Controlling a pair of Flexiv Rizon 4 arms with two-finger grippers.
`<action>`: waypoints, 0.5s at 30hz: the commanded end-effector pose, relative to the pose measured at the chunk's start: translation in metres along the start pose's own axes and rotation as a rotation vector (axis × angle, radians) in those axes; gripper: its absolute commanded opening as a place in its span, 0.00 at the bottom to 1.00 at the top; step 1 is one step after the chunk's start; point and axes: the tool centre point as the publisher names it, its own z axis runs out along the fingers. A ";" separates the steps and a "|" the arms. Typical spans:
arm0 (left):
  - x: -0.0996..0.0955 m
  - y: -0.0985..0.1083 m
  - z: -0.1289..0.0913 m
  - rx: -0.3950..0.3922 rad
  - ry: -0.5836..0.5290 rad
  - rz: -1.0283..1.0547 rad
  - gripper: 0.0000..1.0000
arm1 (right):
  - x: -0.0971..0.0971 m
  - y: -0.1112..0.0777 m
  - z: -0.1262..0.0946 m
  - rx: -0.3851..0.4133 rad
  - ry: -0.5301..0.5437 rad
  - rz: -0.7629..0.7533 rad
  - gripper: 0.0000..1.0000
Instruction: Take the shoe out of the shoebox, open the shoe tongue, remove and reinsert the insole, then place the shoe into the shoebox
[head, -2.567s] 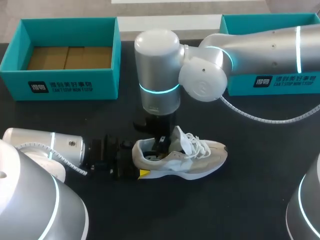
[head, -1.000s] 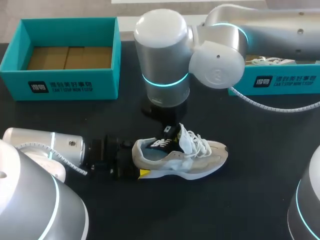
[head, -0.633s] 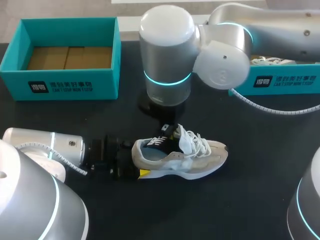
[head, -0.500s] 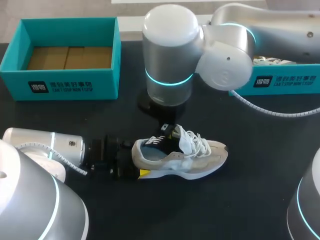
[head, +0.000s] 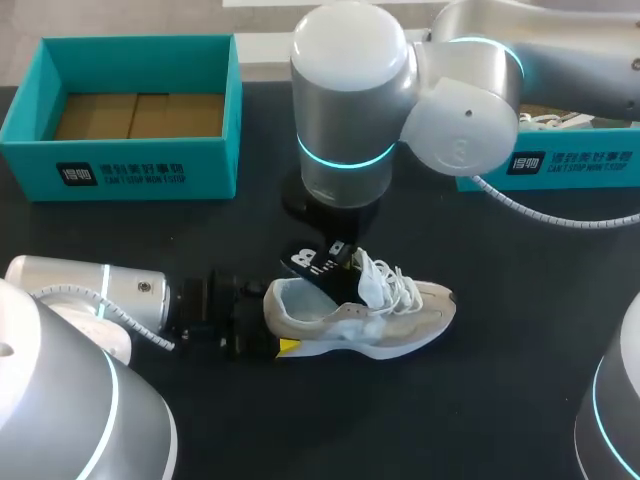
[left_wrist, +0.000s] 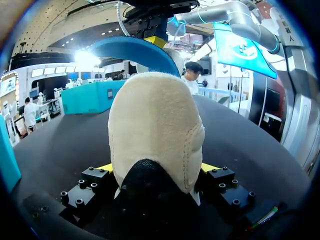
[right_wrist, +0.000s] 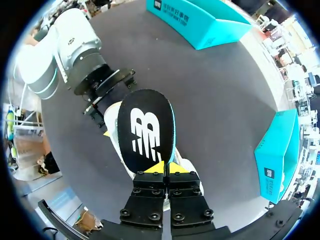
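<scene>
A beige sneaker (head: 400, 312) with white laces lies on its sole on the black table, toe to the right. My left gripper (head: 274, 320) is shut on its heel (left_wrist: 155, 130), with a yellow tip pressed against each side. My right gripper (right_wrist: 164, 169) is shut on one side edge of the black insole (right_wrist: 146, 132), which bears a white logo and has a teal underside. The insole (head: 316, 262) hangs tilted over the shoe's opening, mostly out of it. In the head view my right arm's wrist (head: 348, 100) partly hides that gripper. The tongue stands up beside the laces.
A teal shoebox (head: 130, 170) with a bare cardboard floor stands at the back left. A second teal box (head: 560, 165) at the back right holds another shoe, partly behind my right arm. My left arm (right_wrist: 60, 50) lies low along the table's front left.
My right arm has risen and shifted slightly right, drawing the insole up out of the shoe. The left gripper and the shoe have stayed put.
</scene>
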 end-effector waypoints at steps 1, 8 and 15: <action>0.001 0.001 0.001 -0.002 -0.003 -0.001 0.00 | 0.005 0.005 0.000 -0.014 0.020 -0.021 0.00; 0.001 0.001 0.001 -0.002 -0.003 -0.001 0.00 | 0.021 0.026 -0.002 -0.064 0.067 -0.073 0.00; 0.001 0.001 0.001 -0.002 -0.003 -0.001 0.00 | 0.031 0.041 0.004 -0.082 0.112 -0.118 0.00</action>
